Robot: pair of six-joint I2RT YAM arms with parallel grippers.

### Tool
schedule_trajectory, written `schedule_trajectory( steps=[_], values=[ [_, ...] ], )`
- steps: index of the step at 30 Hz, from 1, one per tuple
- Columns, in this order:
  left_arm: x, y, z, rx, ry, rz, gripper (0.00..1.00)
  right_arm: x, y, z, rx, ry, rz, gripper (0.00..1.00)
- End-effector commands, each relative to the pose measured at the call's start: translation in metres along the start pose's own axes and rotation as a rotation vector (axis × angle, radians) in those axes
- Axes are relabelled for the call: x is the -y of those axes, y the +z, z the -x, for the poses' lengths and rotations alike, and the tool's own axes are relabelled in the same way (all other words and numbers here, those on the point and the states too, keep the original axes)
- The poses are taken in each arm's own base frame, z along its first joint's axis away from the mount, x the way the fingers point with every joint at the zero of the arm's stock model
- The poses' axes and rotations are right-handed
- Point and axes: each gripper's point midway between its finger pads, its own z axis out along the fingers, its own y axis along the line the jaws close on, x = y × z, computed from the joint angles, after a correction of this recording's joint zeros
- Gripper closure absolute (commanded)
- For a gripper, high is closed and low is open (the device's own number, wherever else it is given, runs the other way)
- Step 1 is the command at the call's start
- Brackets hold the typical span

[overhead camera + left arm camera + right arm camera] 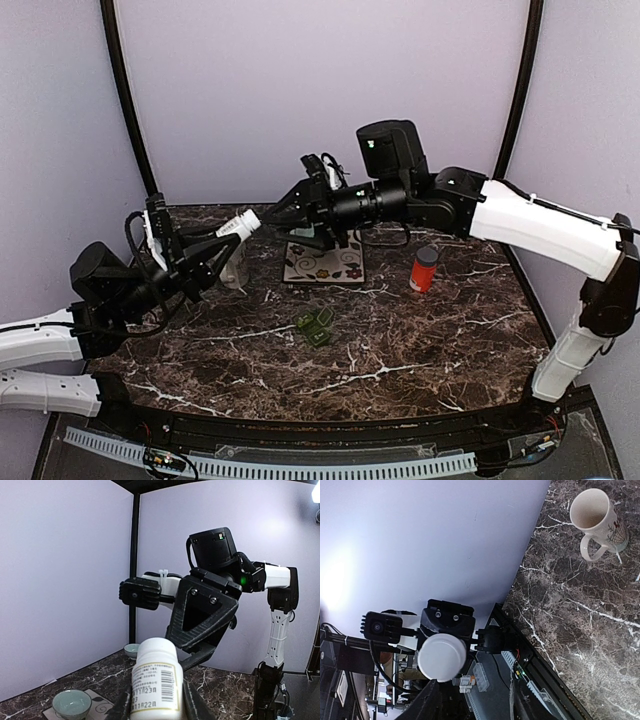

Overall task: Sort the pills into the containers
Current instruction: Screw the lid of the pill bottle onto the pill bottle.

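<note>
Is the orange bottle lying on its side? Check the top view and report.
No, the orange bottle stands upright on the marble table, to the right of the patterned tile.

The near table [420,370] lies open, save the green pill box [314,326] mid-table. Farther back stand mug [235,266], patterned tile [325,266] and orange bottle [425,268]; left hand [226,238], white bottle [240,225] and right hand [270,212] crowd the air above the mug.

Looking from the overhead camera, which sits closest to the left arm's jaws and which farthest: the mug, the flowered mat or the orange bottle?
1. Mug, just beside them, at the left.
2. Flowered mat, mid-table, towards the back.
3. Orange bottle, over on the right.
</note>
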Motion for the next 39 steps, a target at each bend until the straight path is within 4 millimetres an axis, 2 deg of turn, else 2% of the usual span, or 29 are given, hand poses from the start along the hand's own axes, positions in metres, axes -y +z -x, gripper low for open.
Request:
schedule_trajectory(
  steps=[1, 2, 3, 7, 13, 16, 21, 25, 31, 39],
  values=[
    [0.0, -0.008, 0.037, 0.135, -0.007, 0.015, 1.0, -0.008, -0.017, 0.013, 0.087, -0.077, 0.002, 0.51],
    [0.0, -0.008, 0.037, 0.136, -0.011, 0.017, 1.0, -0.005, -0.016, 0.014, 0.091, -0.083, -0.005, 0.51],
    [0.0, -0.009, 0.037, 0.138, -0.016, 0.019, 1.0, -0.015, -0.027, 0.014, 0.111, -0.11, 0.01, 0.5],
    [-0.001, -0.01, 0.039, 0.141, -0.043, 0.021, 1.0, -0.019, -0.039, 0.018, 0.153, -0.219, -0.014, 0.48],
    [0.008, 0.001, 0.04, 0.093, -0.124, -0.052, 1.0, -0.015, -0.056, 0.02, 0.227, -0.561, -0.093, 0.47],
    [0.014, 0.01, 0.039, 0.053, -0.19, -0.112, 1.0, -0.012, -0.067, 0.015, 0.269, -0.692, -0.094, 0.47],
    [0.019, 0.024, 0.045, 0.007, -0.353, -0.242, 1.0, -0.019, -0.087, 0.0, 0.317, -0.846, -0.054, 0.47],
    [0.023, 0.035, 0.048, -0.033, -0.496, -0.362, 1.0, -0.035, -0.101, -0.012, 0.338, -0.935, -0.016, 0.47],
    [0.041, 0.047, 0.049, -0.104, -0.625, -0.543, 1.0, -0.051, -0.104, -0.021, 0.334, -0.995, 0.029, 0.45],
    [0.053, 0.054, 0.048, -0.149, -0.732, -0.707, 1.0, -0.053, -0.095, -0.023, 0.305, -1.02, 0.044, 0.45]
  ],
)
